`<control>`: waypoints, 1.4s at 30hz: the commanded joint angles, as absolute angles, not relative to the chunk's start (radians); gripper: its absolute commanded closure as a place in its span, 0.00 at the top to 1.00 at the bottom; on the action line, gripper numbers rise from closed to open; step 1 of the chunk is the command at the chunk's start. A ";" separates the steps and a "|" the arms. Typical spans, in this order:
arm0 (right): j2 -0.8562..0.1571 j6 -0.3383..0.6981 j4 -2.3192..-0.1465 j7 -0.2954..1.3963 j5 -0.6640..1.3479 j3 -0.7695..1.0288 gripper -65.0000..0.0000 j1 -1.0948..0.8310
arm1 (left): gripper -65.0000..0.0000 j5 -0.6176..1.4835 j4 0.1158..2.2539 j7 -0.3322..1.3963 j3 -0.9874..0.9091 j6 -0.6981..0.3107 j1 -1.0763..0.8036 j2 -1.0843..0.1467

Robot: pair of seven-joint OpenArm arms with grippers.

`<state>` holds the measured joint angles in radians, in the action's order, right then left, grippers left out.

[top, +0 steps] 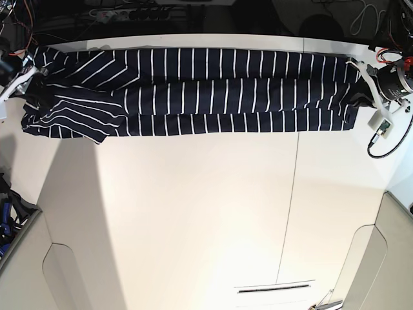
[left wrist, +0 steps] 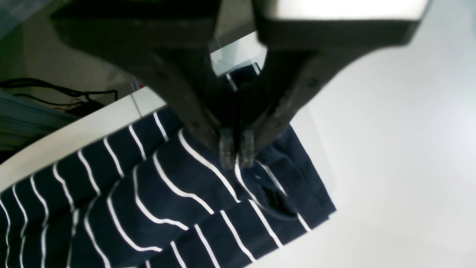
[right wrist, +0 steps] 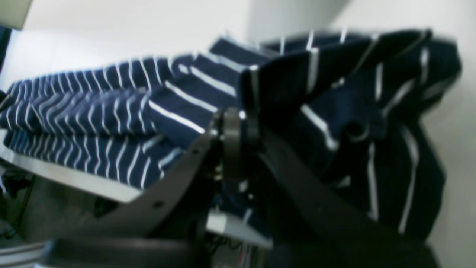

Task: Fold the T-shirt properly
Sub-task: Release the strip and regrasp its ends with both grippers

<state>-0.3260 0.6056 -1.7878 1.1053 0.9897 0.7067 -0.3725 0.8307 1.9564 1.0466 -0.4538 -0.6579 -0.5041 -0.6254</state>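
The T-shirt [top: 193, 90], dark navy with thin white stripes, lies folded lengthwise in a long band across the far part of the white table [top: 193, 226]. My left gripper [top: 359, 92] is at the band's right end. In the left wrist view it [left wrist: 237, 158] is shut on a pinch of striped cloth [left wrist: 148, 193] near the shirt's corner. My right gripper [top: 32, 87] is at the band's left end. In the right wrist view it [right wrist: 238, 123] is shut on a bunched fold of the shirt [right wrist: 93, 104], lifted a little off the table.
Cables and a power strip [top: 122, 13] lie beyond the table's far edge, which the shirt nearly reaches. A seam [top: 290, 194] runs across the tabletop. Dark cables [left wrist: 55, 93] lie on the floor past the edge. Blue-black gear [top: 10, 219] sits at the left side.
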 commanded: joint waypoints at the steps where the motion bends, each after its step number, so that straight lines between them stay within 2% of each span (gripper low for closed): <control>1: -0.335 0.605 -1.802 1.073 0.997 0.714 0.00 -0.381 | 0.00 0.841 1.970 1.029 -0.465 -0.654 -0.503 -0.643; 3: -0.325 0.604 -1.798 1.069 0.983 0.714 0.00 -0.397 | 0.00 0.841 1.970 1.029 -0.465 -0.628 -0.503 -0.643; 6: -0.311 0.602 -1.779 1.069 0.983 0.714 0.01 -0.410 | 0.12 0.840 1.970 1.029 -0.465 -0.609 -0.502 -0.643; 9: -0.303 0.602 -1.767 1.070 0.976 0.714 0.41 -0.411 | 0.27 0.841 1.969 1.029 -0.465 -0.609 -0.502 -0.643; 10: -0.302 0.602 -1.767 1.070 0.976 0.714 0.49 -0.411 | 0.31 0.841 1.969 1.029 -0.465 -0.609 -0.502 -0.643; 12: -0.302 0.602 -1.767 1.070 0.976 0.714 0.54 -0.410 | 0.35 0.841 1.969 1.029 -0.465 -0.596 -0.503 -0.643; 17: -0.302 0.601 -1.773 1.081 0.976 0.771 0.53 -0.410 | 0.35 0.841 1.969 1.029 -0.466 -0.567 -0.502 -0.643; 27: -0.302 0.599 -1.806 1.087 1.019 1.036 0.53 -0.410 | 0.36 0.875 1.969 1.024 -0.572 -0.565 -0.502 -0.642; 32: -0.302 0.599 -1.806 1.084 1.089 1.080 0.52 -0.407 | 0.52 0.884 1.967 1.021 -0.623 -0.564 -0.502 -0.611; 33: -0.302 0.601 -1.806 1.082 1.100 1.077 0.48 -0.404 | 0.54 0.884 1.966 1.021 -0.624 -0.564 -0.502 -0.598; 34: -0.301 0.603 -1.806 1.076 1.102 1.071 0.39 -0.398 | 0.55 0.884 1.961 1.021 -0.624 -0.565 -0.502 -0.585; 37: -0.298 0.603 -1.805 1.077 1.099 1.043 0.00 -0.367 | 0.57 0.883 1.925 0.993 -0.624 -0.565 -0.502 -0.548; 40: -0.286 0.607 -1.805 1.073 1.083 1.003 0.00 -0.340 | 0.64 0.883 1.862 0.955 -0.624 -0.566 -0.502 -0.522; 42: -0.285 0.606 -1.804 1.064 1.053 0.960 0.00 -0.335 | 0.65 0.901 1.822 0.952 -0.624 -0.585 -0.501 -0.513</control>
